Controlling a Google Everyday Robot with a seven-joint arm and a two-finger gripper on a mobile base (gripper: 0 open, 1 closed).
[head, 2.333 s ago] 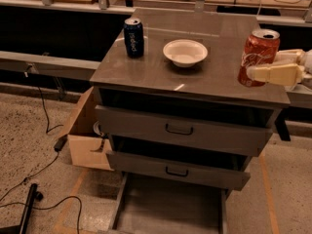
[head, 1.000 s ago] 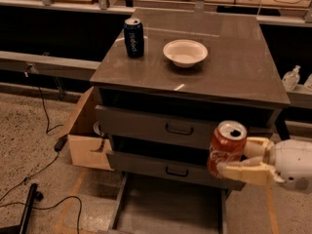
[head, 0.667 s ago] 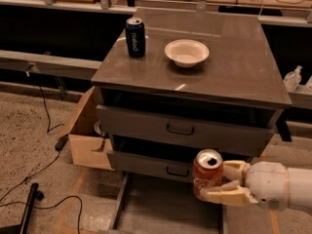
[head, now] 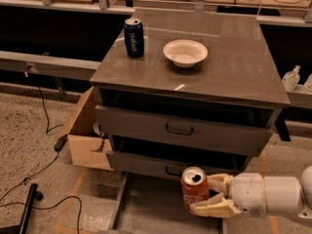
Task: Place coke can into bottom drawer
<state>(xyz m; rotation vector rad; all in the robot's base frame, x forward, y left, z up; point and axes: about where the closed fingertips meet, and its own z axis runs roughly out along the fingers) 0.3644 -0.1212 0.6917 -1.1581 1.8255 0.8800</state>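
Gripper (head: 202, 195), coke can (head: 193, 186) lower, over drawer (head: 146, 209)

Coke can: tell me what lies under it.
Under the coke can, held by the gripper at lower right, is the bottom drawer with its grey floor. The patch right beneath is covered by the can and the gripper.
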